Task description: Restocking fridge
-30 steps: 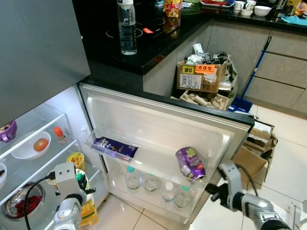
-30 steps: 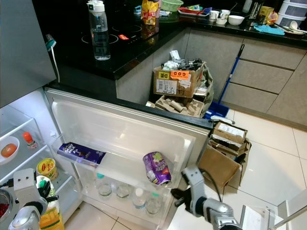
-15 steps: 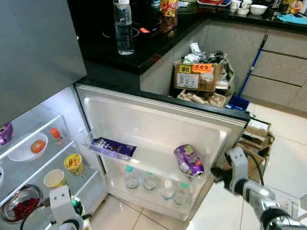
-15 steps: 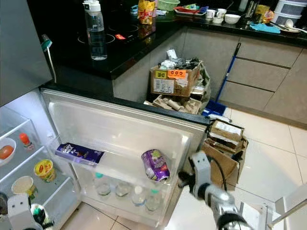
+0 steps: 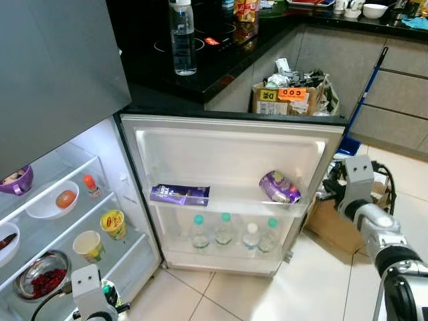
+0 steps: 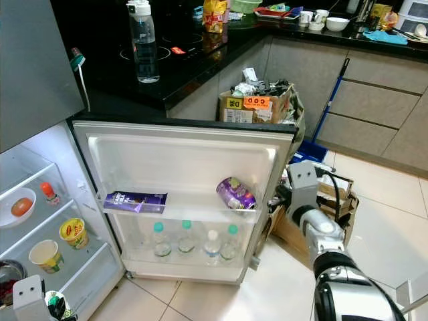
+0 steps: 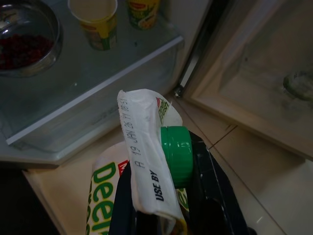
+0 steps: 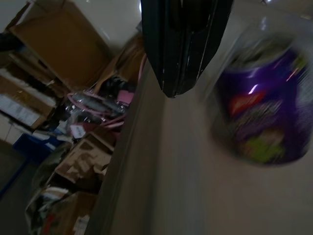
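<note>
Fridge door [image 5: 227, 157] has swung further open.

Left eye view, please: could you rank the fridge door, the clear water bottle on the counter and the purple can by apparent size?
1. Fridge door
2. Clear water bottle
3. Purple can

The bottle stands farther from the camera, so its lead over the can is likely understated.

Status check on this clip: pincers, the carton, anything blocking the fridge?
Left pincer shut on green-capped carton, low before fridge shelves. Right pincer shut, empty, at fridge door edge beside purple can. Nothing blocking.
</note>
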Controlling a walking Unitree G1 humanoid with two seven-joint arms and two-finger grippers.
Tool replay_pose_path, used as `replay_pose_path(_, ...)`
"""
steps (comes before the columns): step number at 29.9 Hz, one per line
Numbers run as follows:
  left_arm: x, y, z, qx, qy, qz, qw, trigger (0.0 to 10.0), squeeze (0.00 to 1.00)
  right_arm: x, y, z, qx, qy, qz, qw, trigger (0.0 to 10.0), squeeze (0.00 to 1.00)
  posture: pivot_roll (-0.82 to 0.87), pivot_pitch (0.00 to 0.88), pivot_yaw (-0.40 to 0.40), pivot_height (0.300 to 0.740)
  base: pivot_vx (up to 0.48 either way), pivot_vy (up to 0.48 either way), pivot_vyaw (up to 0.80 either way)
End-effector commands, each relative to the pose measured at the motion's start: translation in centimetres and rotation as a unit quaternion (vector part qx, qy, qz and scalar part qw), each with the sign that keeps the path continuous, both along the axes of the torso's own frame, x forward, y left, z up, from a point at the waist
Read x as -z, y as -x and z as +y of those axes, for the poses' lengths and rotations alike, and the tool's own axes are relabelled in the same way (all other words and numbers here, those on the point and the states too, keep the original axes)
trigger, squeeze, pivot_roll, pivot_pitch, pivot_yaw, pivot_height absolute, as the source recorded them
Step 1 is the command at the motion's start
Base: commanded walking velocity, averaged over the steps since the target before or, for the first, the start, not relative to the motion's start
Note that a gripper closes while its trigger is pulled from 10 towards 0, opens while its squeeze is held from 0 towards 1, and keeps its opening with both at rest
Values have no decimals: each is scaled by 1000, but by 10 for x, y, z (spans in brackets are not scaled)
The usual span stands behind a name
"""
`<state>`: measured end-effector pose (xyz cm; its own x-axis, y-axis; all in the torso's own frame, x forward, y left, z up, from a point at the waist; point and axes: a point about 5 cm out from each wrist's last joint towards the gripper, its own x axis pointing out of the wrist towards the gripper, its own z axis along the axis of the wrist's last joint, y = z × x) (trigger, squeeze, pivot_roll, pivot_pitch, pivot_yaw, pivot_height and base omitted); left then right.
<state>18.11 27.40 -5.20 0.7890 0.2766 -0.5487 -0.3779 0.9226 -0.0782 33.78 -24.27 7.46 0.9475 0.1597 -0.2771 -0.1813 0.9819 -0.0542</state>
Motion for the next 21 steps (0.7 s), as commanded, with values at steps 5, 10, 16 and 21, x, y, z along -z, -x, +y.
replay_pose_path(5,-13,-22,-6,44,-12,-44,998,10000,0,76,57,17,-9,-26,135,991,10000,0,-54,0,-6,740,0,0,0)
replay_pose_path(10,-28,-45,-20,104,2,-105,989,10000,0,105,86,37,-29,-45,188,981,10000,0,-56,0,6,740,0,0,0)
replay_pose_path(16,-46,-67,-32,182,2,-157,971,10000,0,106,85,59,-67,-79,180,978,10000,0,-60,0,21,740,0,0,0)
replay_pose_path(21,-70,-90,-42,253,-9,-211,944,10000,0,95,70,83,-123,-85,156,976,10000,0,-80,5,29,740,0,0,0)
